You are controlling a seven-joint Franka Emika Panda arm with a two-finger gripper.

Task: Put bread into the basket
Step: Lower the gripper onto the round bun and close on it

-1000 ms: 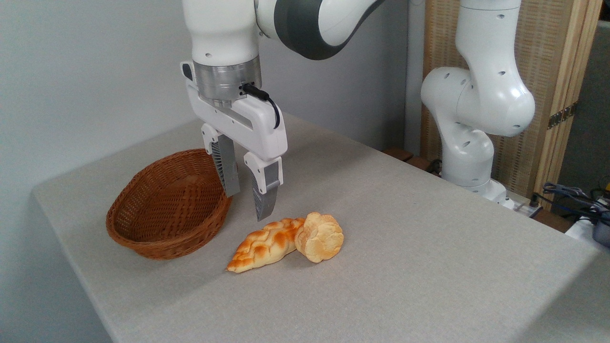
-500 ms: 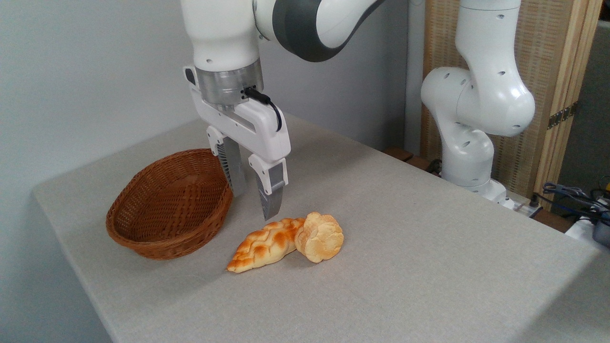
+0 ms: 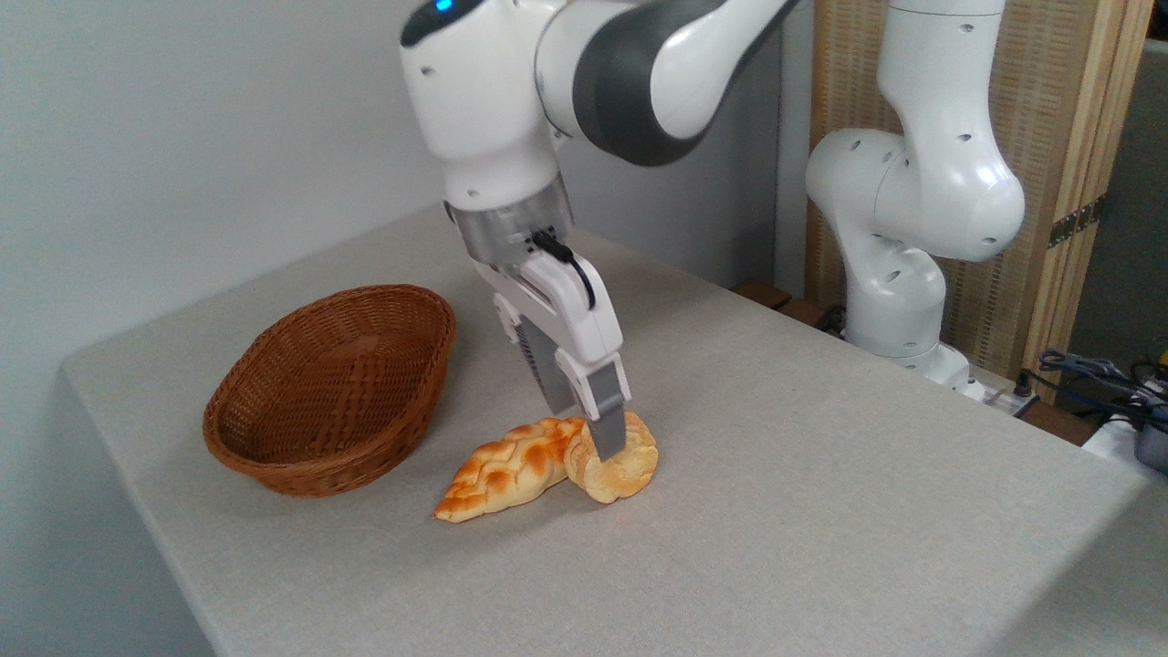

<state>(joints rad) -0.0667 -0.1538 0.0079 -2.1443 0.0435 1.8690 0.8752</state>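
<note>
Gripper (image 3: 589, 429) — swung from beside the basket (image 3: 274, 456) down onto the bread (image 3: 625, 465), jaws apart, nothing gripped yet. Bread on table, touching braided loaf (image 3: 502, 470) — grasp imminent.

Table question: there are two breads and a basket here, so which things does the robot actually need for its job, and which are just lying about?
Part of the job:
- round bun, leaning on its edge
- wicker basket, nothing in it
- gripper, down at the bun

Just lying about:
- braided loaf, touching the bun
- cables off the table's right side
</note>
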